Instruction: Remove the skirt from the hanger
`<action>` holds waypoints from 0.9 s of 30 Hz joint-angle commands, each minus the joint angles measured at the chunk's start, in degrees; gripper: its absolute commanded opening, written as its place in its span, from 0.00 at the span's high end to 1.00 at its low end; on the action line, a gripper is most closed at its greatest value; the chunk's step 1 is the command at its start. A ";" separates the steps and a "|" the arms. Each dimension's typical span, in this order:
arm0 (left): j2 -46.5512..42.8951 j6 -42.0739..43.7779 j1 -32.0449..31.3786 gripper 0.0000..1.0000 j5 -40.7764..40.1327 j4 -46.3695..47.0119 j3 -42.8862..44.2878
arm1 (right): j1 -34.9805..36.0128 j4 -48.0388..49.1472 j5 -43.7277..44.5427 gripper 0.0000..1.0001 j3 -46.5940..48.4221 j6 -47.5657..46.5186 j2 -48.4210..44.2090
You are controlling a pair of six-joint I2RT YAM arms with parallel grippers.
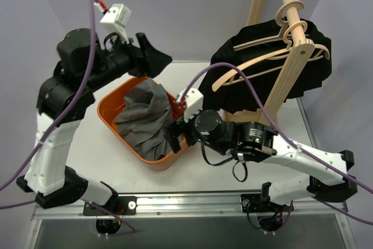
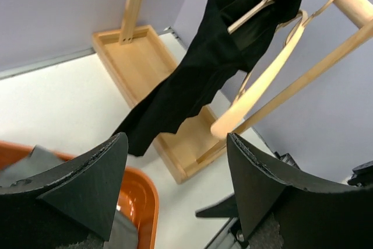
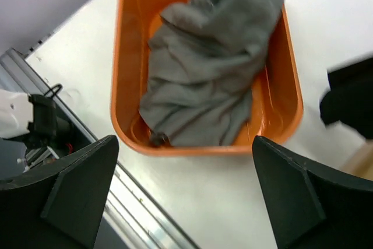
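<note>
1. Top external view: the tabletop (image 1: 105, 161) carries a tall wooden rack (image 1: 280, 86) at the far right, well apart from both arm bases.
2. The black skirt (image 1: 315, 51) hangs on a hanger (image 2: 255, 11) from the rack's rail, with its hem drooping toward the rack's base tray. Neither arm touches it.
3. An orange bin (image 1: 108, 112) near the middle holds a crumpled grey cloth (image 1: 145, 121).
4. The left pincer (image 1: 157, 61) hovers released above the bin's far edge, facing the skirt. The right pincer (image 1: 175, 136) is likewise released and empty, over the bin's near corner.
5. An empty hanger (image 2: 262, 77) juts out just in front of the skirt.
6. Risks, as I judge them:
   - A sideways tug could drag the skirt's hanger off the rail or tip the rack.
   - The empty hanger could snag an approaching finger.
   - A shallow pinch may slip off the thin cloth.
</note>
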 commanded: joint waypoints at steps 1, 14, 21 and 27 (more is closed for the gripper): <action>4.17 1.03 -0.44 0.23 4.30 12.32 2.56 | -0.43 -10.75 2.34 0.08 -6.58 11.89 -5.69; 23.33 8.05 -1.23 0.23 18.17 24.29 10.21 | -0.26 -25.18 3.21 0.70 -6.87 28.78 -18.88; 24.05 20.52 -2.03 0.11 26.80 23.23 7.76 | -0.17 -25.36 3.39 0.71 -9.42 34.67 -23.89; 25.98 23.79 -2.03 0.08 29.45 22.89 8.72 | -0.17 -27.37 4.97 0.72 -6.44 36.87 -25.83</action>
